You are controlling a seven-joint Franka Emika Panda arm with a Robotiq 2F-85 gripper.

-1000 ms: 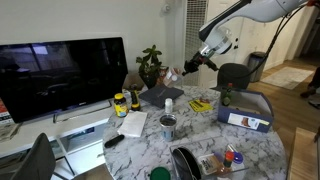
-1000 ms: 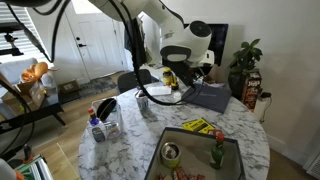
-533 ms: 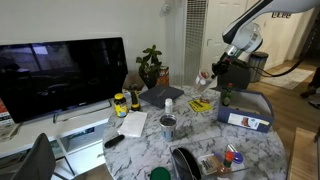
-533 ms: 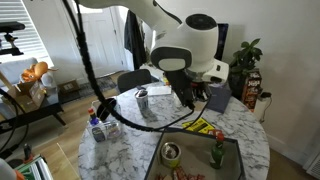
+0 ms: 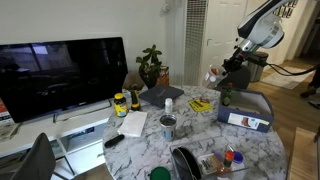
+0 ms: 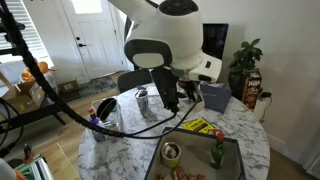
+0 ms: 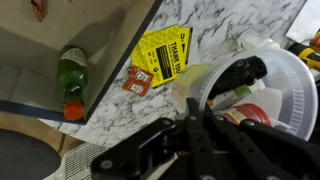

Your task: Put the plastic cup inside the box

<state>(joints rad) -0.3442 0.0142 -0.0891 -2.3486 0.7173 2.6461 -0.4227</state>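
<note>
A round marble table [image 5: 200, 136] fills a living room beside a dark flat-screen television [image 5: 62, 78], as a white Franka arm [image 5: 262, 22] reaches in from above, its bulk filling the foreground in an exterior view [image 6: 160, 45]. The blue-grey box [image 5: 246, 120] sits at the table's edge with its white label facing outward; seen from the wrist camera, its open interior [image 7: 40, 50] takes up the upper left corner, and a green bottle [image 7: 70, 75] with a red cap stands upright inside. The same bottle appears to stand upright in the box in an exterior view [image 6: 216, 152]. A potted plant [image 5: 150, 66] stands behind the table, and a grey metal tumbler [image 5: 168, 126] rests near the table's middle. The gripper [image 5: 216, 73] hangs in the air above the table, just short of the box, with its jaws clamped on the plastic cup [image 5: 211, 76]. In the wrist view the dark fingers [image 7: 195, 114] pinch the rim of the cup [image 7: 278, 80], whose pale wall and red inside show at the right. The cup hangs over bare marble [image 7: 230, 20], outside the box's rim. A yellow card [image 7: 160, 55] lies flat on the table between cup and box, and shows in both exterior views [image 5: 200, 104] [image 6: 200, 126].
</note>
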